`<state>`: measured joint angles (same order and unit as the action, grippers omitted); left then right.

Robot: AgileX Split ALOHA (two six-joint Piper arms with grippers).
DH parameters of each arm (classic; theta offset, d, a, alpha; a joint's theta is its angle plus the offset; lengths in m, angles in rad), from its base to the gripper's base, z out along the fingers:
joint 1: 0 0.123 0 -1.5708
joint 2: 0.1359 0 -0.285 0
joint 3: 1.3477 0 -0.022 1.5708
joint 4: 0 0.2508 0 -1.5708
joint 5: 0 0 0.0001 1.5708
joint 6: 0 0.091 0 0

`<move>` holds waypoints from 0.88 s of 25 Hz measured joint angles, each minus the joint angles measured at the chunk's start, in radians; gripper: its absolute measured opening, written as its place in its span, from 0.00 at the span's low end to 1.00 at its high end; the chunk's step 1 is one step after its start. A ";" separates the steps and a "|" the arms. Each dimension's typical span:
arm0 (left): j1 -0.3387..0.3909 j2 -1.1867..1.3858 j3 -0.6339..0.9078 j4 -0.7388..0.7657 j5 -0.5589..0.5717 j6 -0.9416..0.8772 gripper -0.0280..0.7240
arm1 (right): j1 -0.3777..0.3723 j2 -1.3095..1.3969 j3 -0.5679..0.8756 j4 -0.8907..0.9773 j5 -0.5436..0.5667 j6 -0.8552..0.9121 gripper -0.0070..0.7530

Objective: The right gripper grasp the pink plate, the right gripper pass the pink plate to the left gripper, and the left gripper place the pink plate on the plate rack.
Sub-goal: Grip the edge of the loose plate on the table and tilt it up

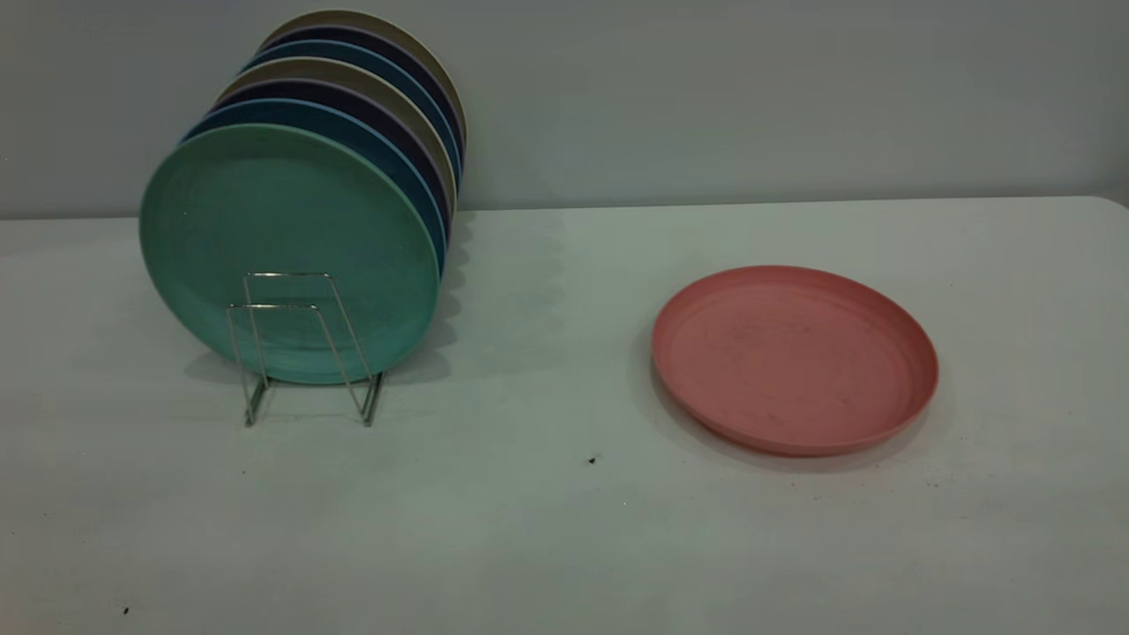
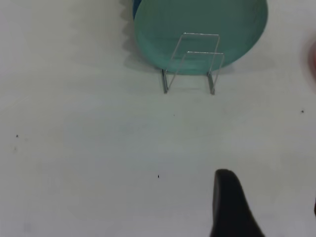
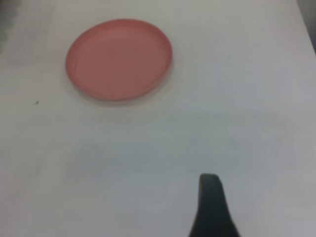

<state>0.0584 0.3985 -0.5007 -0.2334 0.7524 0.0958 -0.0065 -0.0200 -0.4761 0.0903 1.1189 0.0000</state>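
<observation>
One pink plate (image 1: pixel 794 357) lies flat on the desk (image 1: pixel 564 529), at three o'clock from the plate rack (image 1: pixel 300 348); stiff, light, probably slick, best pinched at its raised rim; the right claw (image 3: pixel 212 207) is apart.

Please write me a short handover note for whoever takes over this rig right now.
Left gripper: moving clear of the plate rack, holding nothing.
Right gripper: hovering short of the pink plate, holding nothing.
Pink plate: flat on the table, untouched, right of the rack.
Rack: green plate upright at the front, more plates behind it; the two front loops are free.
Done: nothing. Left: grasp, handover, racking.
</observation>
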 joint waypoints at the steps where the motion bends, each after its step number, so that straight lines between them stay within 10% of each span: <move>1: 0.000 0.017 0.000 -0.002 -0.015 0.006 0.61 | 0.000 0.000 -0.001 -0.006 -0.001 0.015 0.73; 12: 0.000 0.112 0.000 -0.004 -0.091 0.018 0.61 | 0.000 0.024 -0.006 0.039 -0.032 -0.011 0.64; 22: 0.000 0.201 0.000 -0.010 -0.182 0.043 0.61 | 0.000 0.480 -0.006 0.472 -0.363 -0.423 0.59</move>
<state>0.0584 0.5993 -0.5007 -0.2433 0.5702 0.1391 -0.0065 0.4601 -0.4818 0.5627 0.7556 -0.4227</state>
